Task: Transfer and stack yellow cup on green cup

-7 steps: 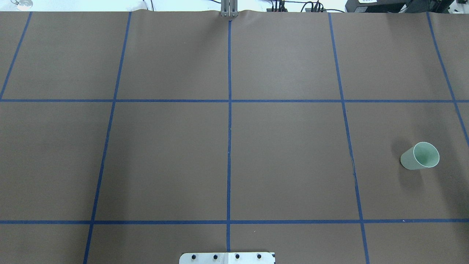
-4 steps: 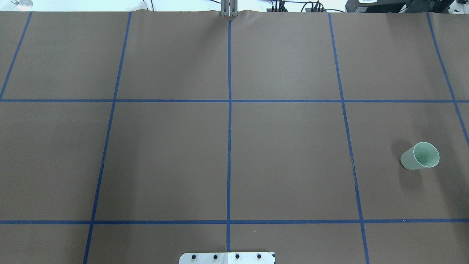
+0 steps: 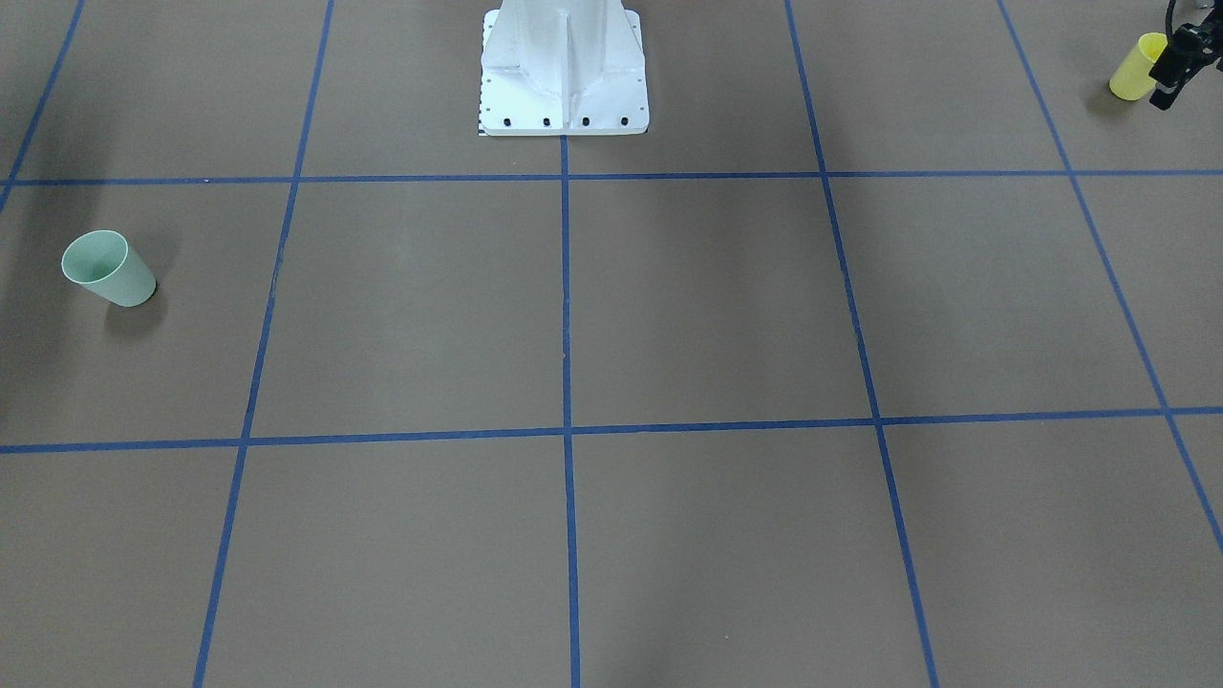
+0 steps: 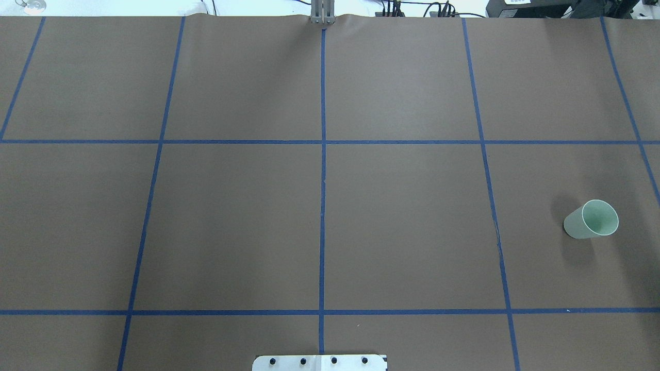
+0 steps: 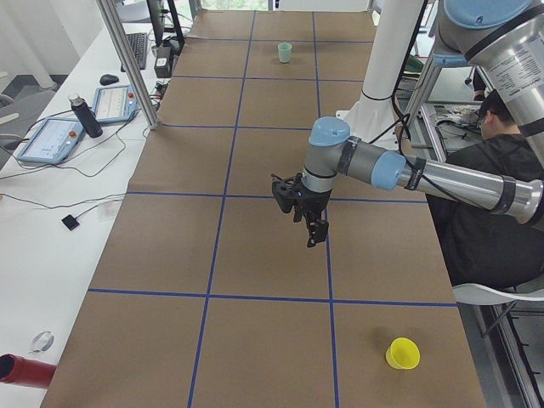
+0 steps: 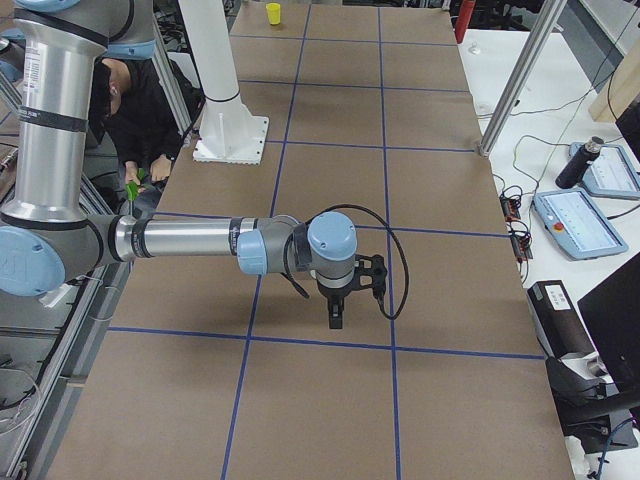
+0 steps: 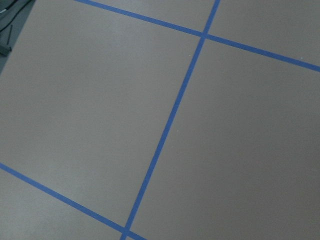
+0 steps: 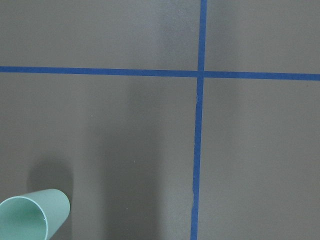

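The yellow cup (image 3: 1135,67) stands upright on the brown table near the robot's left end; it also shows in the exterior left view (image 5: 403,353) and, far off, in the exterior right view (image 6: 273,13). The green cup (image 4: 591,219) stands upright at the robot's right end, also in the front view (image 3: 108,268) and the right wrist view (image 8: 32,217). My left gripper (image 5: 313,238) hovers above the table, well away from the yellow cup; its edge shows in the front view (image 3: 1168,86). My right gripper (image 6: 335,318) hovers over the table. Both are open.
The white robot base (image 3: 564,96) stands at the table's near edge. Blue tape lines (image 4: 322,206) divide the brown surface. A side bench holds tablets (image 5: 51,136) and a bottle (image 5: 81,115). A person (image 5: 501,170) sits beside the robot.
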Controlling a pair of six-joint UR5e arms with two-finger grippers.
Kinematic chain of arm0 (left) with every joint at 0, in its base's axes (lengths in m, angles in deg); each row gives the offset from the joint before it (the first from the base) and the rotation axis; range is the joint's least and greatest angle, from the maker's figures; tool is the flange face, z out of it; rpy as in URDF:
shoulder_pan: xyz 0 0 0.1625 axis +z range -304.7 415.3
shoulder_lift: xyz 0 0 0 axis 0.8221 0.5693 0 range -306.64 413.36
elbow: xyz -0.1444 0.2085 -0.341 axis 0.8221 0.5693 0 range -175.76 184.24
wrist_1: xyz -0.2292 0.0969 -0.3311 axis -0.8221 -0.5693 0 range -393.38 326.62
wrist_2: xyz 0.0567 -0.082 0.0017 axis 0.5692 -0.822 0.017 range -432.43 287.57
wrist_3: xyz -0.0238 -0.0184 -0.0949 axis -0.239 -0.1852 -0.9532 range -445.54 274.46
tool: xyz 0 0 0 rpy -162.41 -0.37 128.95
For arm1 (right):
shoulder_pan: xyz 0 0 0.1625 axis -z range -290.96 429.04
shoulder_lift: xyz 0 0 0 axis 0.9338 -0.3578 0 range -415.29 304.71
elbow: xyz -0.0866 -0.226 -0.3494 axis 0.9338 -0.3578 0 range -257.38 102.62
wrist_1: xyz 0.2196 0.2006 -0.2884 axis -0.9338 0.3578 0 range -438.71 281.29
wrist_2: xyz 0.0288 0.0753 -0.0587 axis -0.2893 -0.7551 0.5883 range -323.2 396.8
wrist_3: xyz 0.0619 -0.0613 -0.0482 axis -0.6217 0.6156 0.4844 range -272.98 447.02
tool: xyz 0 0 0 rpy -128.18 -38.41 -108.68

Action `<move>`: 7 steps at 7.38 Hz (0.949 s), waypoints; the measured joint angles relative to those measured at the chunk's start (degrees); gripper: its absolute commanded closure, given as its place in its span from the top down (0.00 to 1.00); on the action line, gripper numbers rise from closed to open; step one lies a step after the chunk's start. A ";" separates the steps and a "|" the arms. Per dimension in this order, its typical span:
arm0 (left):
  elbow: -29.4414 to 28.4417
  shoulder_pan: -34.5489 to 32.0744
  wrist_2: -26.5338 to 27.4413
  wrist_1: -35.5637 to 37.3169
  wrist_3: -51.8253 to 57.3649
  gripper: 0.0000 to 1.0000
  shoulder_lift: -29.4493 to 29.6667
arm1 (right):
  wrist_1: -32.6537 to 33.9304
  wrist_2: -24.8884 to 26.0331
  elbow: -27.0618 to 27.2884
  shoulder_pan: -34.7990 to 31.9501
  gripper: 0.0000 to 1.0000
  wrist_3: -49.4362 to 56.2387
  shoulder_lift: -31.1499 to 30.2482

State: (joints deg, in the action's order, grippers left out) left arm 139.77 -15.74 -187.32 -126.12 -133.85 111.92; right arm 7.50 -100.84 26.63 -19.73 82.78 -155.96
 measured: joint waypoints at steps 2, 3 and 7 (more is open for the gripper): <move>0.85 1.03 3.39 3.89 -3.43 1.00 -0.38 | -0.06 0.01 0.01 -0.04 0.99 0.01 -0.12; 0.97 2.45 4.54 4.73 -7.40 1.00 -0.55 | -0.07 0.00 0.06 -0.12 0.99 0.01 -0.15; 1.21 8.50 11.97 8.70 -20.77 1.00 -0.89 | -0.21 -0.05 0.59 -0.26 0.99 0.09 -0.67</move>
State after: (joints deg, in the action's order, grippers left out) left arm 140.98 -7.24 -175.35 -117.41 -154.63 111.04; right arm 7.29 -100.90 27.23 -19.99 82.88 -156.63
